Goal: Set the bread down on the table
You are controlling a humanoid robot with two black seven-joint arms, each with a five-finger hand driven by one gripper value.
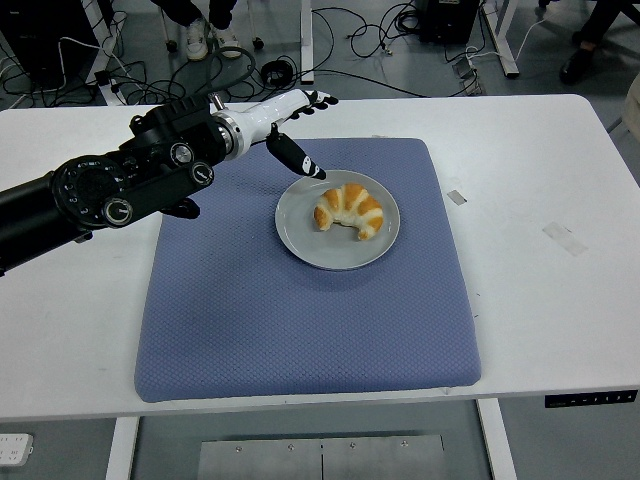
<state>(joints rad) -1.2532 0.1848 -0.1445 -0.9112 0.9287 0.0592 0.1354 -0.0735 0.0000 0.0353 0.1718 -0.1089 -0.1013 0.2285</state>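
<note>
In the head view, a golden crescent-shaped croissant [349,210] lies on a round grey plate [300,236] at the centre of a blue quilted fabric mat [300,320], which covers the middle of the white desk [540,290]. From the left edge, the black left arm reaches toward the upper centre; its white left hand [285,125] hangs above the mat's upper edge, fingers spread wide and holding nothing, the thumb tip near the plate's upper-left rim.

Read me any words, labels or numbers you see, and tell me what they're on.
None can be read.
Control panel on the table's front edge: marks too small.
Left arm dials: no legible print.
Croissant, plate, mat: no text.
</note>
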